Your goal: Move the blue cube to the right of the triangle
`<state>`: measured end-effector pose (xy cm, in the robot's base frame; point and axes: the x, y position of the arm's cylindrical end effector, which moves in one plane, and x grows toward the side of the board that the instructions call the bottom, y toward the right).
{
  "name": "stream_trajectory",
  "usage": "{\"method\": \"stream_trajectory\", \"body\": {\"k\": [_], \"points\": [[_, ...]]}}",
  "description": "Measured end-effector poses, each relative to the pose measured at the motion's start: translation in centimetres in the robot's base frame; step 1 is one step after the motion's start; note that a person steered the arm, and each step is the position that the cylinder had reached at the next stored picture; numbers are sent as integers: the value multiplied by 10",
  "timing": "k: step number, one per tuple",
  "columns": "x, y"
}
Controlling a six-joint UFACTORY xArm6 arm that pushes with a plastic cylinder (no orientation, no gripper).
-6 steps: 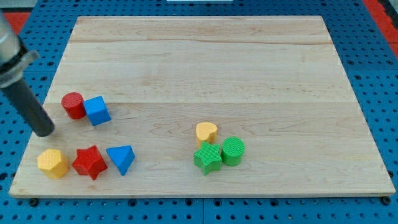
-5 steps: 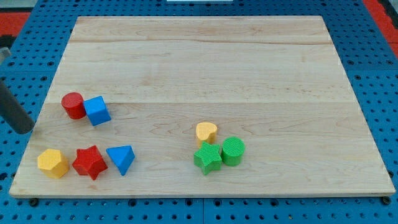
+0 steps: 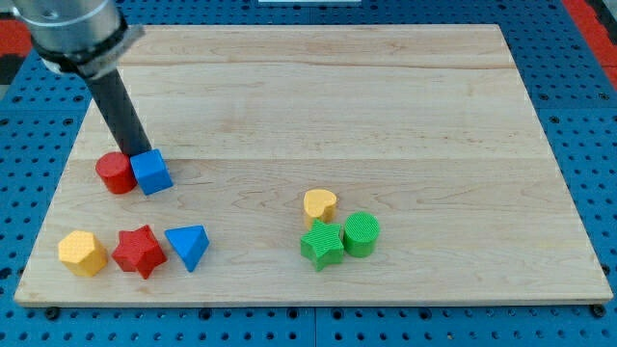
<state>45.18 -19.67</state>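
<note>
The blue cube (image 3: 152,172) sits at the board's left, touching the red cylinder (image 3: 115,173) on its left. My tip (image 3: 135,154) rests right behind these two, at the top edge where they meet. The blue triangle (image 3: 188,245) lies lower, near the view's bottom, with the red star (image 3: 140,251) just to its left. The rod slants up to the view's top left.
A yellow hexagon (image 3: 82,253) lies left of the red star. A yellow heart (image 3: 320,204), green star (image 3: 322,243) and green cylinder (image 3: 362,233) cluster at the lower middle. The wooden board (image 3: 337,106) lies on a blue pegboard.
My tip has swung from off the board's left edge up and right, and now sits just behind the red cylinder and blue cube. Only the red cylinder has moved, slightly toward the view's bottom.
</note>
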Motion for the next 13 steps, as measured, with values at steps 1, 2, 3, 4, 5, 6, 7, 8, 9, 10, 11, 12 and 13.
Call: {"method": "stream_trajectory", "body": {"k": [1, 2, 3, 4, 5, 6, 7, 8, 9, 10, 11, 12, 13], "points": [[26, 20], [34, 31], [40, 31], [46, 8], [46, 10], [46, 41], [48, 69], [46, 45], [55, 23], [57, 48], [57, 88], [57, 120], [57, 134]]}}
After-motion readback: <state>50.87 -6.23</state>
